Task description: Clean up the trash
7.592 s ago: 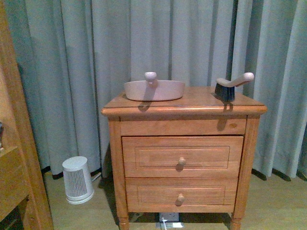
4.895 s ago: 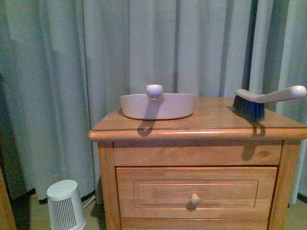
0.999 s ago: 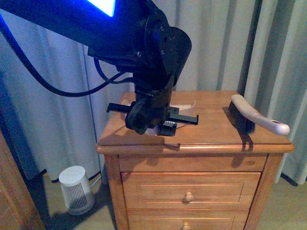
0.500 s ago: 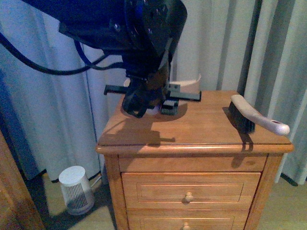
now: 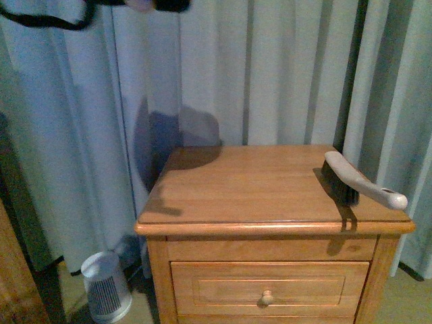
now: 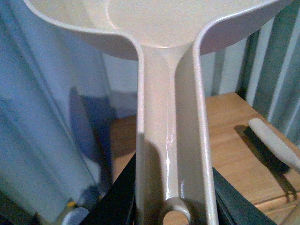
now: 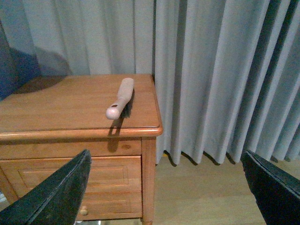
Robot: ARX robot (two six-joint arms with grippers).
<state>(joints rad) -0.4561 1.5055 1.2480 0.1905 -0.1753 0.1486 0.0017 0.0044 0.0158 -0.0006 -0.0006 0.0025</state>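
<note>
Left arm [image 5: 169, 4] way up, just clipping the front view's top edge, left fingers [image 6: 117, 197] clamped on the pink dustpan [image 6: 168, 93] handle. Right fingers [image 7: 51, 197] spread wide, facing the brush [image 7: 121, 97] on the desk [image 7: 70, 108]. Trash: not visible in any view.

The trash is not showing in any view; where it is lying and how it looks cannot be told.
</note>
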